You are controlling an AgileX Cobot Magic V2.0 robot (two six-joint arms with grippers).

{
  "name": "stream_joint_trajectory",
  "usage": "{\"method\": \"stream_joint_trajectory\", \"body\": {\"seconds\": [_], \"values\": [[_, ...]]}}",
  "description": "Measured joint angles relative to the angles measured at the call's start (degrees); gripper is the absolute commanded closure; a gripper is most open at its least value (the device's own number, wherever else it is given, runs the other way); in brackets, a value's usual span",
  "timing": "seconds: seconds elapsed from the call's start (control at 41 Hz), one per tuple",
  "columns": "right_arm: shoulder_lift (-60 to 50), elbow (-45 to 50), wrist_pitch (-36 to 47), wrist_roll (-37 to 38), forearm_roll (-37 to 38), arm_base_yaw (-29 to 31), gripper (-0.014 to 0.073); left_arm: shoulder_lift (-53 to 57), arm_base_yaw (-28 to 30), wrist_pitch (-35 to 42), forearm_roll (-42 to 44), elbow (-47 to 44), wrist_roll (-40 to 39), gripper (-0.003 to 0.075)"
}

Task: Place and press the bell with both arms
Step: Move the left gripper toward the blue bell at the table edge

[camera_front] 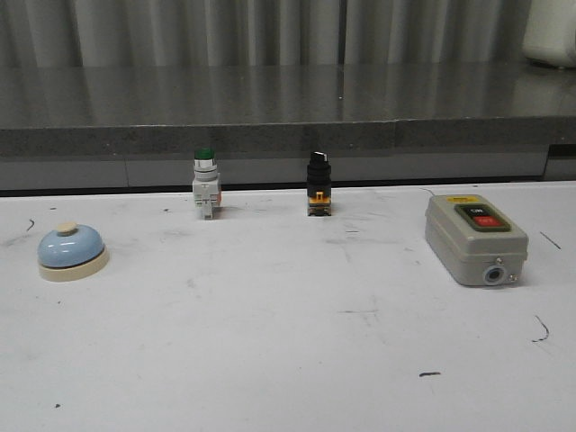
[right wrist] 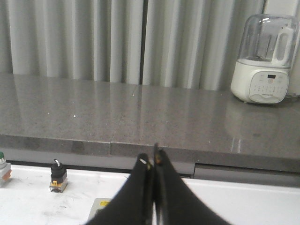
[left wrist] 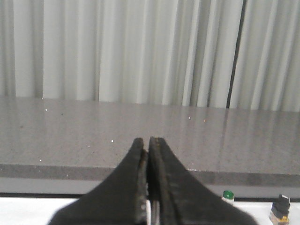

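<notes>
Sitting at nine o'clock, the desk bell [camera_front: 72, 251] (rigid, slick dome) favours its cream base; both grippers [left wrist: 148, 187] [right wrist: 153, 187] pinched closed, empty.

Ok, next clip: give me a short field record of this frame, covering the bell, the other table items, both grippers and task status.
bell: light-blue bell, upright at the table's left side, untouched
other items: green-capped push button and black selector switch along the far edge; grey on/off switch box at right
left gripper: shut, empty, raised and facing the counter
right gripper: shut, empty, raised and facing the counter
arms in front view: none visible
background: white blender on the grey counter
status: bell neither placed nor pressed yet
</notes>
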State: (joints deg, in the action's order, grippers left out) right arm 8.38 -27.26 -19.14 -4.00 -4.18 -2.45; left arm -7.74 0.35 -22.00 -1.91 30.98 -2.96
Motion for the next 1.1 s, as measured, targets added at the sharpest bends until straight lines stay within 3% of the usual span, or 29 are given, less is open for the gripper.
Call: {"method": "stream_joint_trajectory", "body": {"seconds": [0.22,0.829,0.951,1.098], "values": [[11.7,-6.9,-6.8,0.0,0.1,0.0,0.0662,-10.2,0.0,-9.6,0.0,6.8,0.0,0.0740],[31.3,-6.9,-10.6,0.0,0.1,0.0,0.0648,-23.3,0.0,-14.2,0.0,6.8,0.0,0.0739],[33.8,-6.9,-10.9,0.0,0.1,0.0,0.0511,-25.3,0.0,-14.2,0.0,6.8,0.0,0.0688],[36.1,-6.9,-11.0,0.0,0.1,0.0,0.0170,-27.8,0.0,-14.2,0.0,6.8,0.0,0.0399]]}}
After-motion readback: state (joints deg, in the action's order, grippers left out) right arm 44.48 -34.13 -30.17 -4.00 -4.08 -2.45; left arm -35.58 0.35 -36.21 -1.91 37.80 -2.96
